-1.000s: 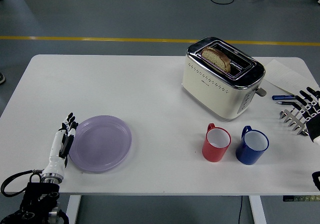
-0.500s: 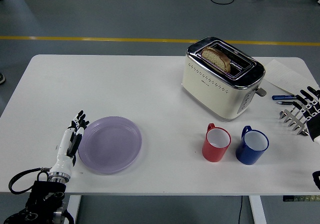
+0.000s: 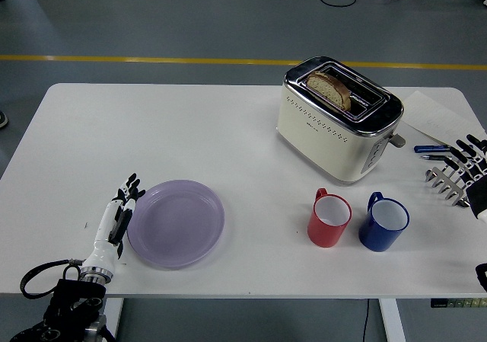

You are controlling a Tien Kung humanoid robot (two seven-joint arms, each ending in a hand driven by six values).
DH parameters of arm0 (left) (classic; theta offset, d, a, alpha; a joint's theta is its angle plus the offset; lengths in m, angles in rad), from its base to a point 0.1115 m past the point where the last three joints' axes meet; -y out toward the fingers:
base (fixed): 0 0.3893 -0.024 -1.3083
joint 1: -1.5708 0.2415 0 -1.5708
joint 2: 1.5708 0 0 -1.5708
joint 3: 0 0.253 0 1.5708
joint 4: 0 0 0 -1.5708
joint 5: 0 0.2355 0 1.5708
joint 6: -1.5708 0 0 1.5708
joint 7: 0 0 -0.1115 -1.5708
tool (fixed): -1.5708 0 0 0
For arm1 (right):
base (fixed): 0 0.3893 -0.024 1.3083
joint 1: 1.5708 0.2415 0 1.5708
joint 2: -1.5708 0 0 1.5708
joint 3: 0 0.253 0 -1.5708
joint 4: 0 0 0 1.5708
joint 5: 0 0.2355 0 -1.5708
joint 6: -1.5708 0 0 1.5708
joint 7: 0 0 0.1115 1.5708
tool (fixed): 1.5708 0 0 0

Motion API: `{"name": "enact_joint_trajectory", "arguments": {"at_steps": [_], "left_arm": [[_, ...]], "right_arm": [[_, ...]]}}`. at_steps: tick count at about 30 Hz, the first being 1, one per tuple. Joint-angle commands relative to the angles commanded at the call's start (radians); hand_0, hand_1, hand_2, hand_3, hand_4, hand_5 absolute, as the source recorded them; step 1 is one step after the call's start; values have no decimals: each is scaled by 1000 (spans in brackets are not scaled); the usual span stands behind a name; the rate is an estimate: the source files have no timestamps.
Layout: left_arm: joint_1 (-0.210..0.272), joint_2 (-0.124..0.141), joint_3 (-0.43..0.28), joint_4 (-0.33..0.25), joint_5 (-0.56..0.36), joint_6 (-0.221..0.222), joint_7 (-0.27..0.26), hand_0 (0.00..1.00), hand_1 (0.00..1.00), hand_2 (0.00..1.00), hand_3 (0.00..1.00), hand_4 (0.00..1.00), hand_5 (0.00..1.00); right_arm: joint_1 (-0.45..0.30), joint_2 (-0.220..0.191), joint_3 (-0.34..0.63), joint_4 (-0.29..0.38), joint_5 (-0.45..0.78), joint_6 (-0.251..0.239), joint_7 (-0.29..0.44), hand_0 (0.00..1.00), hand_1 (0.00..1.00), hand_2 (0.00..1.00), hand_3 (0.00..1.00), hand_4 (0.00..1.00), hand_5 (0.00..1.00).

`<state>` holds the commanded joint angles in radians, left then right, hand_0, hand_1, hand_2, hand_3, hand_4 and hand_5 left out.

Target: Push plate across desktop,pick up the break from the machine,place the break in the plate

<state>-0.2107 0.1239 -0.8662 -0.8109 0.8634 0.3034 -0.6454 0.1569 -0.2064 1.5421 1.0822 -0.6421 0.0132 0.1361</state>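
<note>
A pale purple plate lies near the table's front left. My left hand stands edge-on against the plate's left rim, fingers straight and holding nothing. A cream and chrome toaster sits at the back right with a slice of bread sticking up from its slot. My right hand hovers at the table's right edge, fingers spread, holding nothing.
A red mug and a blue mug stand side by side in front of the toaster. White paper and blue pens lie at the right, by my right hand. The white table has bare surface between plate and mugs.
My left hand has slid to the right along the table, and the purple plate has moved right with it. The right hand, toaster and mugs have stayed in place.
</note>
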Motion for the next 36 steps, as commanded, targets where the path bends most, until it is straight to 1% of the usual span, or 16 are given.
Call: {"name": "enact_joint_trajectory", "arguments": {"at_steps": [6,14,23,36], "left_arm": [[-2,1,13,-1,-4,1,0,868,887,981,998,464,998],[-21,-4,33,14,-15,2,0,866,884,980,998,463,998],[-51,-24,54,40,-26,2,0,863,883,978,998,462,998],[-91,-32,133,55,-43,0,0,860,880,977,998,461,998]], "right_arm": [[-2,0,-1,0,0,0,0,711,673,667,655,534,537],[-1,2,-2,-1,1,0,0,711,672,665,654,534,536],[6,3,1,-1,0,0,0,709,669,662,648,533,538],[10,5,1,-2,1,1,1,706,667,656,643,527,527]]}}
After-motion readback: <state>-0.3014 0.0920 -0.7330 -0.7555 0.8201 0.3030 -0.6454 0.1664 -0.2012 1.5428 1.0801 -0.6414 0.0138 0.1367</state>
